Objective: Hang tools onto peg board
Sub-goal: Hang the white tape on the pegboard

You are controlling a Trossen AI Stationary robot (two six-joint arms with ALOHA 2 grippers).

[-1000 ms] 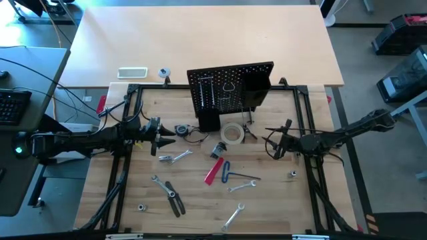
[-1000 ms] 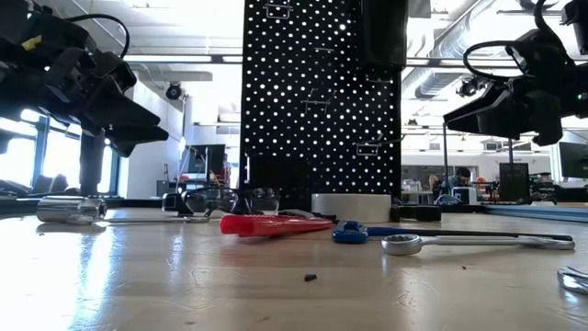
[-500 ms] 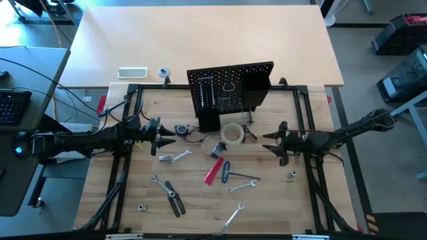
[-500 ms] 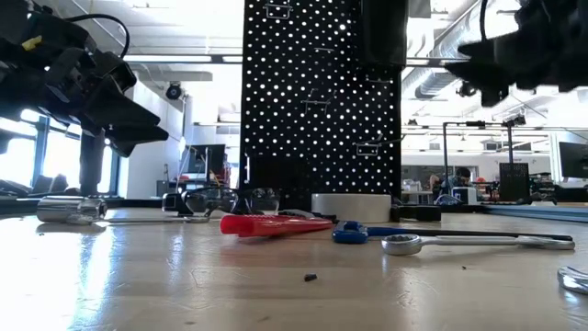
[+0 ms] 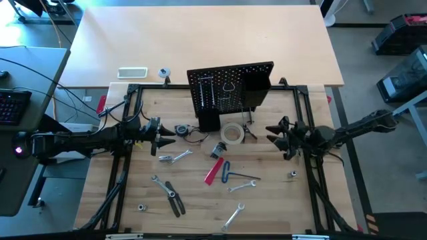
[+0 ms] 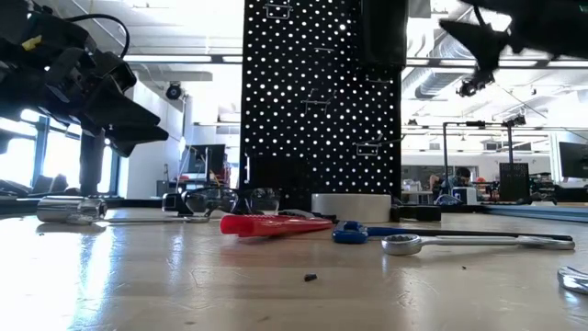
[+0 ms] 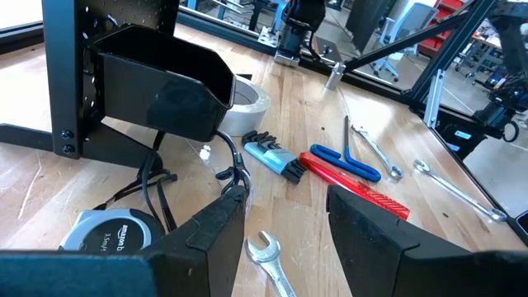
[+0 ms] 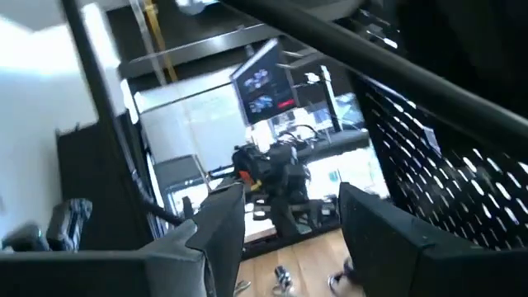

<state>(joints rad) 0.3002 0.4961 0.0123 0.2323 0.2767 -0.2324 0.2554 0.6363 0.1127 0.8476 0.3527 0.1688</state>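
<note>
From above, both empty grippers, left gripper (image 5: 162, 140) and right gripper (image 5: 275, 137), hover parted beside the peg board (image 5: 230, 87), while the left wrist view shows the stiff, light red-handled cutter (image 7: 355, 190) lying on the bench (image 7: 462, 239), probably best pinched mid-handle.

The tape measure (image 7: 109, 233) bears a label reading "amazon basics"; nothing else legible shows anywhere.

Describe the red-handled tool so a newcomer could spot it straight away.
Start at the black peg board standing at the table's far middle. In front of it, past the pale tape roll, lies the red-handled cutter, beside a blue-handled tool. It is the only red tool.
</note>
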